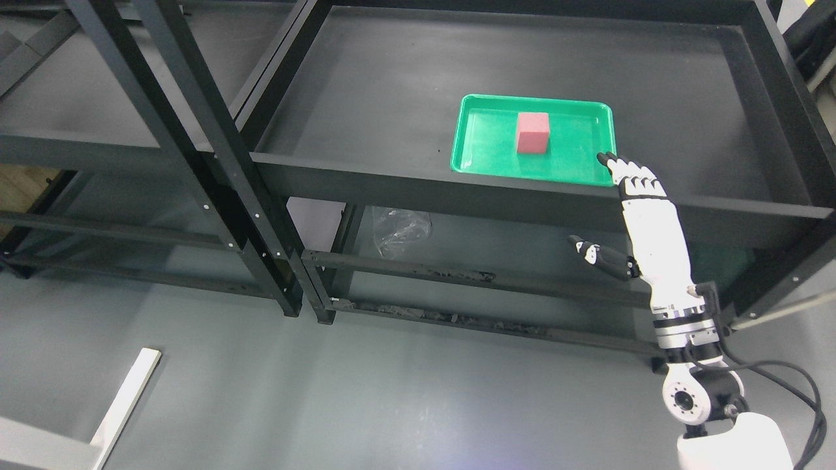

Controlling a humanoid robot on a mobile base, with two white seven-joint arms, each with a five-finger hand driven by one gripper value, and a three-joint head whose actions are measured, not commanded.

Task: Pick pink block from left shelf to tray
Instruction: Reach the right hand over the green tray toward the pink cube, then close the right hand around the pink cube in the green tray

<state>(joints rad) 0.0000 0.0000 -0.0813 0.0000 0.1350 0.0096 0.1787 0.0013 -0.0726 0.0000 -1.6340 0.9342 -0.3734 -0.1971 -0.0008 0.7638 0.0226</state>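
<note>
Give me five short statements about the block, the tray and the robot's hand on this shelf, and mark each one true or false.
1. The pink block lies inside the green tray. True.
2. The right hand grips the block. False: the hand is open, holds nothing, and is apart from the block, near the tray's front right corner.
3. The tray sits on the right shelf unit. True.
4. The left hand reaches toward the tray. False: no left hand is in view.
5. A second block lies on the left shelf unit. False: no block shows there.
</note>
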